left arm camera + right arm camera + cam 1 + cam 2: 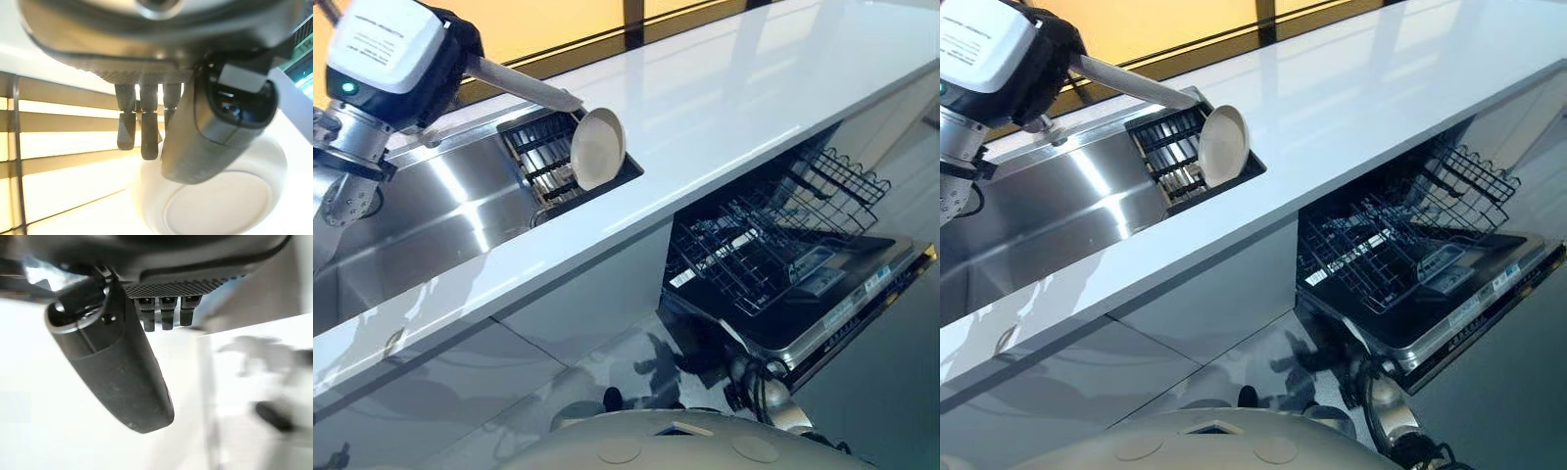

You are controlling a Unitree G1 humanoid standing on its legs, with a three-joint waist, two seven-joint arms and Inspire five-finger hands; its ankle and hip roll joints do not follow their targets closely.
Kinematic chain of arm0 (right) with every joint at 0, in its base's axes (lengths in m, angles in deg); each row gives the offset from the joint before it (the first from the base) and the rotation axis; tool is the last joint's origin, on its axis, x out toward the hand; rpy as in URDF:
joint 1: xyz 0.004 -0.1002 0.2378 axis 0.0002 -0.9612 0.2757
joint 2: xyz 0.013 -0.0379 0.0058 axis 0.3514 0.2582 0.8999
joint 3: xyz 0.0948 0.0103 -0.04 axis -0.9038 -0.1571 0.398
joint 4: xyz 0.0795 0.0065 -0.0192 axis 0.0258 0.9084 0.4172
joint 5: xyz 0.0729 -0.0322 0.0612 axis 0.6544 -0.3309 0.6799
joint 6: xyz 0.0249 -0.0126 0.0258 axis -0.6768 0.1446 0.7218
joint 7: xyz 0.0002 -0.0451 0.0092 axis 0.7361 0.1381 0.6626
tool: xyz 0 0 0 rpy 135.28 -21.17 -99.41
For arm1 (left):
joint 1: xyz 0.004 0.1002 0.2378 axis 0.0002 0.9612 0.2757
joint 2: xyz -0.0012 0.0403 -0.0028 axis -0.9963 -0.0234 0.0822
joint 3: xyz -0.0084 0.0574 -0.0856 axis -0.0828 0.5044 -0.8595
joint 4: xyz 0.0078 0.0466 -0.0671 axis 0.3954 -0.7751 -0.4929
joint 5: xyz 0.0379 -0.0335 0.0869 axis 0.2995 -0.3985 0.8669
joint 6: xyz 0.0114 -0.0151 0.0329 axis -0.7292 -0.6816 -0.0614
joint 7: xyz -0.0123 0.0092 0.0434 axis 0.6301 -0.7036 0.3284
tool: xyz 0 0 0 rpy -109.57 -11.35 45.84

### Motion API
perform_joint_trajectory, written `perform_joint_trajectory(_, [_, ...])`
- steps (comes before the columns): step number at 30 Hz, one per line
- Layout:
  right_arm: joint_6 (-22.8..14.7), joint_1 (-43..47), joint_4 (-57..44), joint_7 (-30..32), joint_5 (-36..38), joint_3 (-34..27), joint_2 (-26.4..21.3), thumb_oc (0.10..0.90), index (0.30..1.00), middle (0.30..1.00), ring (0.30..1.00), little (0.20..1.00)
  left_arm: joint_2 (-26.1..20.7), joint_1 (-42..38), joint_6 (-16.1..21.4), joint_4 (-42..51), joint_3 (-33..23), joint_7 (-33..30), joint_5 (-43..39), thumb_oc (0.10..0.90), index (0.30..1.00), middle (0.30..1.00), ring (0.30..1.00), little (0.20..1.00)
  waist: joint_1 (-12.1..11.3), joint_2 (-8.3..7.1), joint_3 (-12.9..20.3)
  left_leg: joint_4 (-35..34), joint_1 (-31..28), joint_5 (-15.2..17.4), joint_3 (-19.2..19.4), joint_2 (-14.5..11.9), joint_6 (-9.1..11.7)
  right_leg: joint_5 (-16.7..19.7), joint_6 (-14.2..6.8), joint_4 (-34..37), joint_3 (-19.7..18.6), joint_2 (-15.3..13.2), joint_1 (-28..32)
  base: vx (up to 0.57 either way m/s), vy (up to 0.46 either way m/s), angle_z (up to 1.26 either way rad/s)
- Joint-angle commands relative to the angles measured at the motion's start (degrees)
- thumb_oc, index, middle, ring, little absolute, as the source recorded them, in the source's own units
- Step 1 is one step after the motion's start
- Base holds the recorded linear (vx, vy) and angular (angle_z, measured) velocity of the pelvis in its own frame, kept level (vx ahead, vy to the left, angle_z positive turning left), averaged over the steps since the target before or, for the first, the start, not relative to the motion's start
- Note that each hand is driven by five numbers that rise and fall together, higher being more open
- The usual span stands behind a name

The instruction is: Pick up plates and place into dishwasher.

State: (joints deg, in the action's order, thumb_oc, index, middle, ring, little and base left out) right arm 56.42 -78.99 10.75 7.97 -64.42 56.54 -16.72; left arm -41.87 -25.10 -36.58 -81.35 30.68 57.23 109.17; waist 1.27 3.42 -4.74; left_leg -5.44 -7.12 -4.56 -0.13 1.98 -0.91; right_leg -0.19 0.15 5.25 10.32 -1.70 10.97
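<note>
Round cream plate [598, 148] stands on edge in black sink rack [543, 157] at table's far edge; your left hand [195, 127] grips its rim, fingers [146, 132] closed. Right hand [117, 367] moving, fingers relaxed. Dishwasher's black wire basket [773, 235] pulled out, ready.

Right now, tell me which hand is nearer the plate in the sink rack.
Left. The left hand grips the plate's rim, fingers closed. The right hand is open, with no plate beside it.

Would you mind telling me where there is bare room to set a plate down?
The white counter is bare from the drying rack onward, above the dishwasher basket. The basket's wire rows look empty too. It is crowded at the rack, where the plate stands on edge in the left hand.
</note>
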Motion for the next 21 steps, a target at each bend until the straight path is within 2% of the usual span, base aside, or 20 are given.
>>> perform_joint_trajectory(1, [-5.8, 2.4, -11.2, 1.6, 4.5, -1.9, -2.9, 0.8, 0.9, 0.9, 0.9, 0.9, -3.1, -3.0, -2.6, -2.5, -11.0, -6.6, -4.1, 0.1, 0.3, 0.3, 0.3, 0.2, 0.2, 1.62, 1.5, 0.4, -1.6, 6.8, 3.9, 1.3, 0.1, 0.5, -6.0, -1.4, -0.7, -1.8, -2.8, -0.04, -0.002, -0.05])
perform_joint_trajectory(5, [-7.4, 1.6, -21.3, 5.2, 8.4, -4.9, -3.3, 0.8, 0.9, 0.9, 0.9, 0.9, -1.4, 0.8, -2.7, 1.1, -13.9, -7.2, -3.3, 0.1, 0.3, 0.3, 0.3, 0.2, 0.7, 1.34, 1.4, 0.4, -1.5, 6.7, 4.2, 1.2, 0.0, 0.5, -6.1, -1.9, -1.2, -1.7, -3.4, -0.01, -0.001, 0.0])
perform_joint_trajectory(10, [-9.6, 1.6, -33.5, 17.1, 10.2, -11.6, -3.5, 0.8, 0.9, 0.9, 0.9, 0.9, -0.5, 5.7, -2.5, 5.8, -18.1, -8.4, -4.2, 0.1, 0.3, 0.3, 0.3, 0.2, 1.6, 1.35, 1.5, 0.4, -1.4, 6.9, 5.1, 1.0, -0.2, 0.7, -6.3, -1.9, -2.2, -1.6, -4.0, -0.02, 0.019, -0.05])
perform_joint_trajectory(14, [-13.2, 3.5, -39.4, 24.7, 6.4, -16.8, -4.4, 0.8, 0.9, 0.9, 0.9, 0.9, 0.3, 7.9, -2.5, 11.1, -19.8, -8.3, -4.9, 0.1, 0.3, 0.3, 0.3, 0.2, 1.8, 1.27, 1.7, 0.4, -1.4, 6.9, 5.7, 0.8, -0.1, 0.8, -6.3, -1.6, -2.7, -1.5, -4.1, -0.02, 0.03, -0.12])
perform_joint_trajectory(18, [-18.0, 7.1, -43.0, 28.6, 2.8, -20.9, -8.4, 0.8, 0.9, 0.9, 0.9, 0.9, 1.7, 8.0, -0.9, 16.0, -19.5, -7.6, -5.2, 0.1, 0.3, 0.3, 0.3, 0.2, 1.3, 0.57, 1.9, 0.4, -1.5, 6.9, 5.6, 0.6, -0.1, 0.8, -6.0, -1.6, -2.8, -1.2, -4.0, -0.01, 0.009, -0.04])
perform_joint_trajectory(21, [-20.5, 12.4, -46.1, 30.0, 0.2, -22.3, -14.0, 0.8, 0.9, 0.9, 0.9, 0.9, 4.1, 5.1, 1.1, 19.5, -16.1, -6.8, -5.0, 0.1, 0.3, 0.3, 0.3, 0.2, 0.5, -0.25, 2.2, 0.4, -1.5, 6.8, 5.1, 0.6, -0.1, 0.7, -5.7, -1.5, -2.7, -1.0, -3.7, -0.01, 0.003, -0.02])
